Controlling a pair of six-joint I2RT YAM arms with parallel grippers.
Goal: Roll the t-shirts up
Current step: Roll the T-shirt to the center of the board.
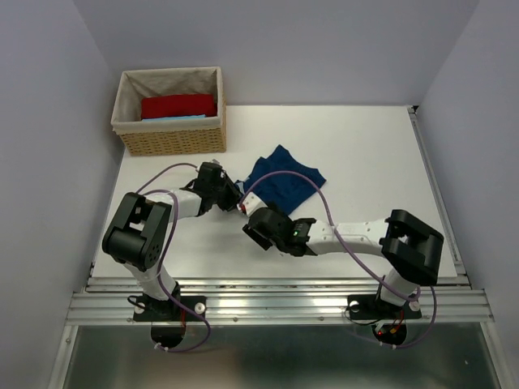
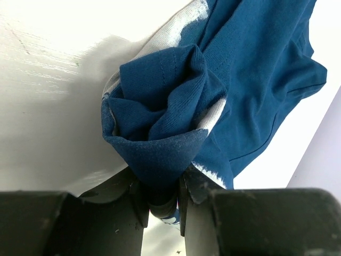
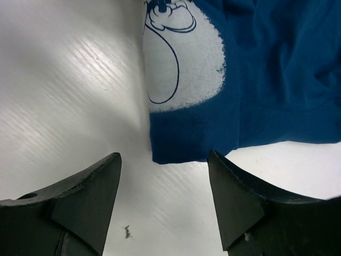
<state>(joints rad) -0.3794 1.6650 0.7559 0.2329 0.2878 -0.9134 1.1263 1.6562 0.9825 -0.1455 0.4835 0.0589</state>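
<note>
Your left gripper (image 2: 162,188) pinches a bunched edge of the navy t-shirt (image 1: 284,180) mid-table; your right gripper (image 3: 162,181) stands wide and empty. Rolling looks barely begun; the red cloth (image 1: 178,105) sits in the basket (image 1: 172,143).

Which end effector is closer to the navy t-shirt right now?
Left. The left end effector pinches a bunched fold of the navy t-shirt; the right end effector hangs open just off its hem.
</note>
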